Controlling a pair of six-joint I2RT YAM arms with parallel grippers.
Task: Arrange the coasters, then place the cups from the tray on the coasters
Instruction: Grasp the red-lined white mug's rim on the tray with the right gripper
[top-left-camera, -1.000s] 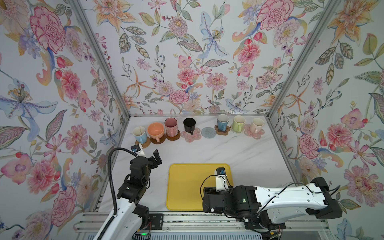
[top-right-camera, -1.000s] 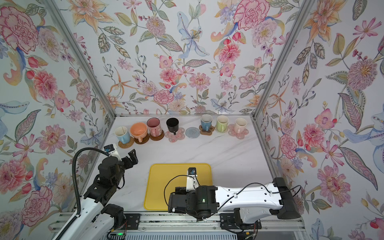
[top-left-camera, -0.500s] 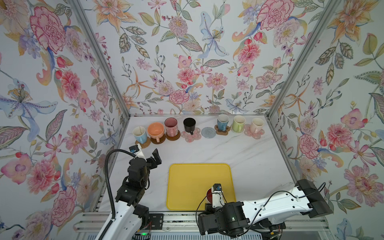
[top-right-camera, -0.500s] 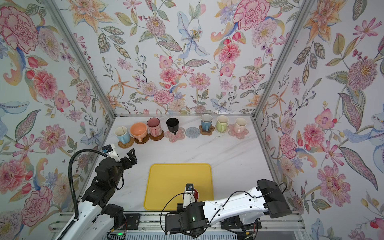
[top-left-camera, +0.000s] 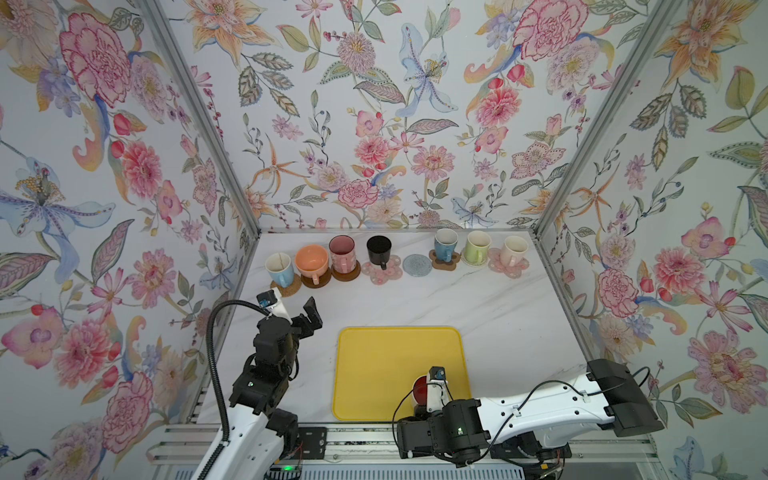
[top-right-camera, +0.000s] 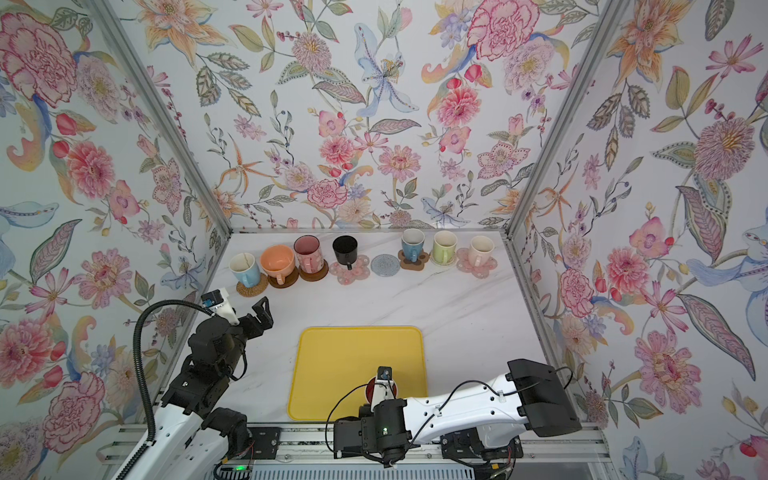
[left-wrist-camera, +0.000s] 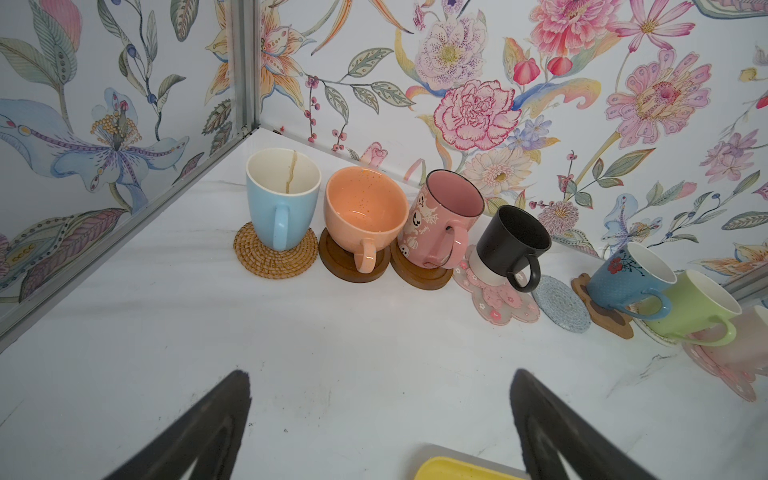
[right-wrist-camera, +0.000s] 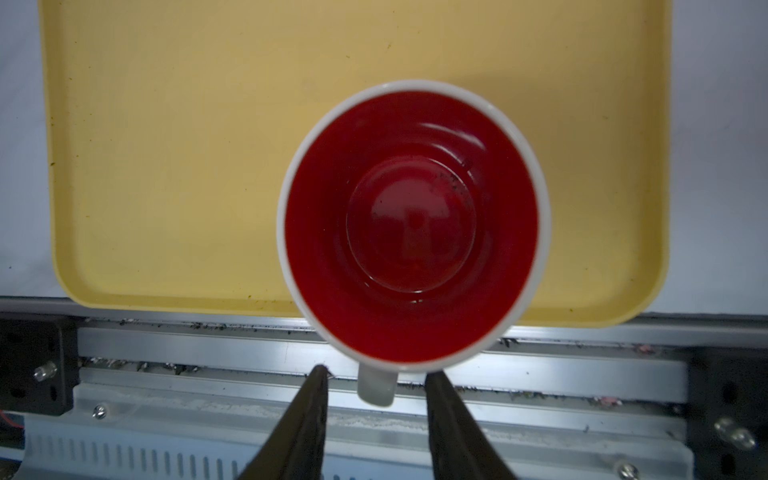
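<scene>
Right tool (right-wrist-camera: 377, 371) straddles handle of red-inside mug (right-wrist-camera: 411, 220) on tray (right-wrist-camera: 166, 145) (gaps both sides, untouched); left tool (left-wrist-camera: 380, 374) spread wide, empty.

- Both top views are bright and sharp, lit evenly from above; the white tabletop (top-left-camera: 478, 307) looks a little washed out.
- The far cups (top-left-camera: 378, 249) cast only short, soft shadows.
- In the left wrist view the wide lens bends the edges: cups toward the right end of the row lean outward, and the last pale cup (left-wrist-camera: 748, 340) is hazy.
- There the left hand (left-wrist-camera: 380, 378) shows dark, with soft-edged fingers (left-wrist-camera: 199, 432).
- The right wrist view is dimmer: the tray (right-wrist-camera: 166, 166) looks dull yellow and the red cup (right-wrist-camera: 411, 224) is slightly soft, with glints inside.
- The metal rail (right-wrist-camera: 249, 345) glares, and the right hand (right-wrist-camera: 376, 372) is blurred black.
</scene>
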